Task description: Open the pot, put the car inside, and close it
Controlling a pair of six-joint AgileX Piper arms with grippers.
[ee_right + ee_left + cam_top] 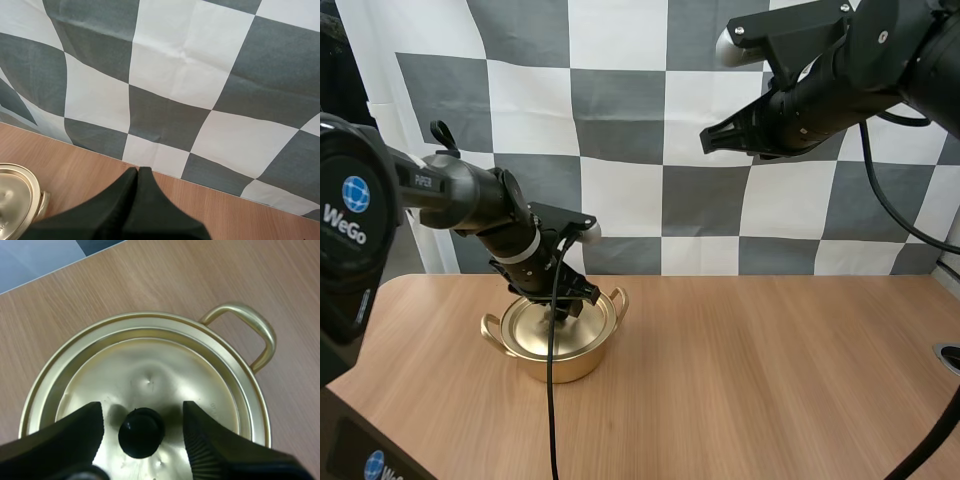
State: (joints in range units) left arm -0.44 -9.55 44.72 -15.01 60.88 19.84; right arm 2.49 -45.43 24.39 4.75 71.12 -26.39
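Pot: a gold pot (pixel 565 365) sits on the wooden table (pixel 770 380), toward 9 o'clock from the table's middle in the high view.
Lid: the gold lid (pixel 530 325) is on the pot and lies flat.
Knob: a small black knob (pixel 141 432) stands in the middle of the lid.
Handles: two loop handles (pixel 250 335), one at the pot's 9 o'clock side and one at its 2 o'clock side in the high view.
Left gripper: my left gripper (pixel 565 310) is low over the lid. Its two black fingers (pixel 75 432) stand wide apart, one on each side of the knob. They do not touch the knob.
Right gripper: my right gripper (pixel 705 137) is high in the air, well apart from the pot, at about 1 o'clock from it. Its tip points toward 9 o'clock. Its fingers lie pressed together as one dark wedge and hold nothing.
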